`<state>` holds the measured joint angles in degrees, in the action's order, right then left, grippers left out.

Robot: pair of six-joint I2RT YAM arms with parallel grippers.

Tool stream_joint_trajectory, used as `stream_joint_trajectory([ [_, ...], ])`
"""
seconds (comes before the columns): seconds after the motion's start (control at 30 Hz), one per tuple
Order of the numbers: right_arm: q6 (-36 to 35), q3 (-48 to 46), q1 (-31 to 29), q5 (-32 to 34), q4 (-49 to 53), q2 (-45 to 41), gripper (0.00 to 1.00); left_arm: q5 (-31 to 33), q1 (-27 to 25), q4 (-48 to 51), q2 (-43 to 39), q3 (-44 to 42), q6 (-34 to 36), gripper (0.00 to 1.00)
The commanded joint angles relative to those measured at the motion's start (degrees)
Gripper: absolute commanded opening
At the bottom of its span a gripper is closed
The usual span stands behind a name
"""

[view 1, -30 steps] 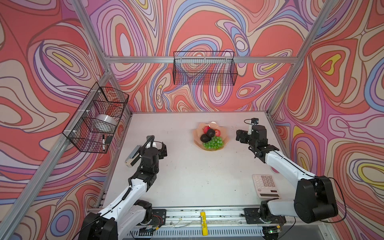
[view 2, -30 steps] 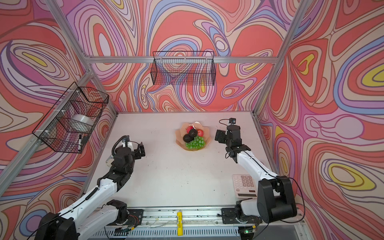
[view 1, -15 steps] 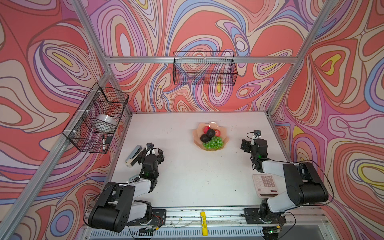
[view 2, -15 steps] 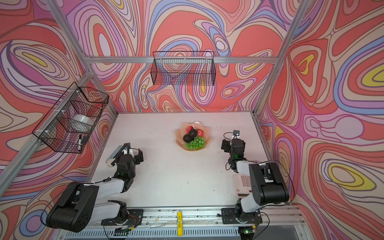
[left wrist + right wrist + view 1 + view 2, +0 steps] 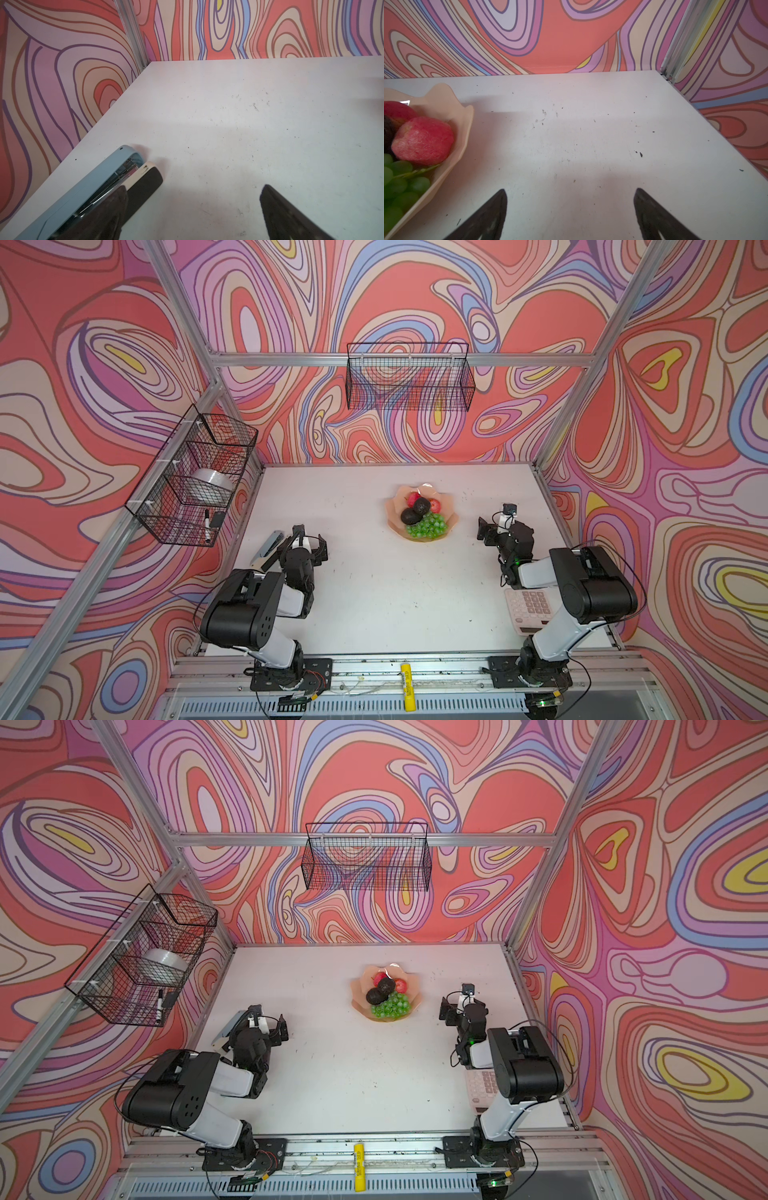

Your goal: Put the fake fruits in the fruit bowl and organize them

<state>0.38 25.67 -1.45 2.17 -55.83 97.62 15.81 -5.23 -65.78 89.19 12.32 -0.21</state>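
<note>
The peach fruit bowl [image 5: 393, 510] [image 5: 357, 992] stands on the white table, right of centre toward the back. It holds two red apples [image 5: 434, 504], two dark avocados [image 5: 422, 506] and green grapes [image 5: 427, 526]. The right wrist view shows the bowl's scalloped rim [image 5: 444, 97], an apple [image 5: 423, 141] and grapes [image 5: 398, 187]. My right gripper [image 5: 498, 526] [image 5: 571, 189] is open and empty, low over the table right of the bowl. My left gripper [image 5: 308, 540] [image 5: 193, 187] is open and empty near the left edge, far from the bowl.
A blue stapler [image 5: 83, 187] [image 5: 268, 547] lies right beside the left gripper's finger. A pink calculator [image 5: 530, 610] lies under the right arm. Black wire baskets hang on the back wall [image 5: 409, 379] and left wall [image 5: 195, 477]; the latter holds a tape roll [image 5: 212, 485].
Both arms have folded back toward the front rail, and both open grippers have drawn away from the bowl. The fruits and bowl have not moved.
</note>
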Motion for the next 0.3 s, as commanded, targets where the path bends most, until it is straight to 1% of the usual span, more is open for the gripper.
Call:
stream_joint_trajectory([
  [0.0, -0.5, -0.6, 0.4, -0.4, -2.0, 0.2, 0.98, 0.5, -0.1, 7.3, 0.1, 6.3, 0.5, 1.0],
  [0.03, -0.5, -0.6, 0.4, -0.4, -2.2, 0.3, 0.98, 1.2, -0.4, 11.2, -0.5, 7.8, 0.3, 1.0],
  [0.07, -0.5, -0.5, 0.4, -0.3, -1.9, 0.3, 0.98, 1.0, -0.3, 11.9, -1.1, 7.7, -0.2, 1.0],
  [0.13, -0.5, -0.3, 0.4, -0.1, -1.6, 0.4, 0.98, 0.5, 0.2, 9.5, 0.4, 7.8, 0.2, 1.0],
  [0.2, -0.5, 0.0, 0.4, 0.2, -1.2, 0.4, 0.98, -0.3, 0.8, 13.3, -0.9, 8.5, -1.2, 1.0],
  [0.27, -0.3, 0.3, 0.4, 0.5, -0.7, 0.4, 0.98, -0.2, 0.8, 10.4, 0.0, 7.9, -0.3, 1.0],
])
